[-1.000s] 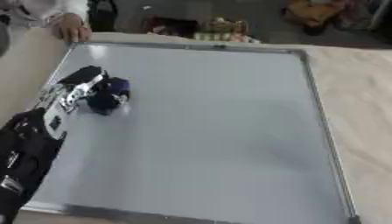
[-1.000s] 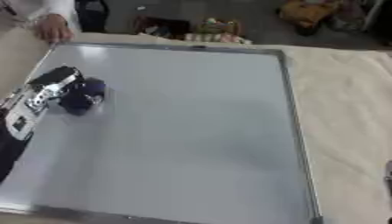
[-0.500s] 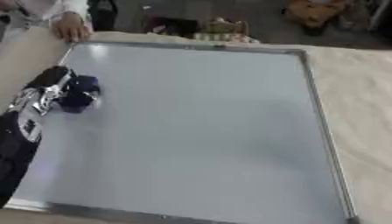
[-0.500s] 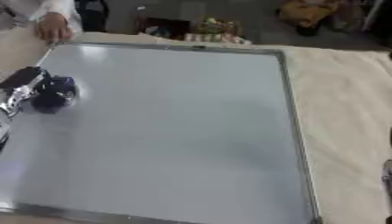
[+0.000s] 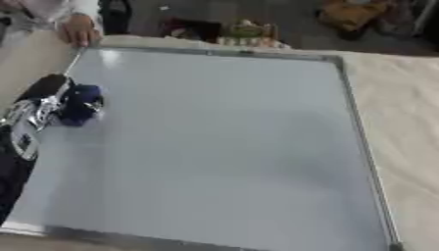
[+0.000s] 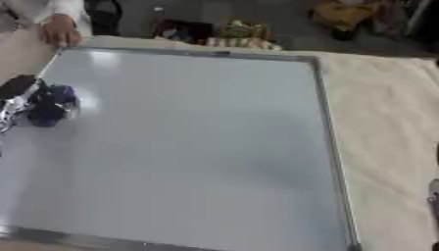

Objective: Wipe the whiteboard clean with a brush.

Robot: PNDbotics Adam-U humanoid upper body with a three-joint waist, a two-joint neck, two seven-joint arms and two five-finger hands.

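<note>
Shifted: left hand (image 5: 38, 105) + brush (image 5: 80, 104) went from a bit inside the whiteboard (image 5: 223, 147) out to its left edge, now slightly further up. Board surface reads blank, no marks visible, so wipe looks near done (est.). Fingers curled round dark blue brush, pressed on board by left rim. Person's hand (image 5: 79, 30) rests at far-left corner. Right hand: sliver at the right eye view's lower right edge (image 6: 435, 196), fingers can't tell.
</note>
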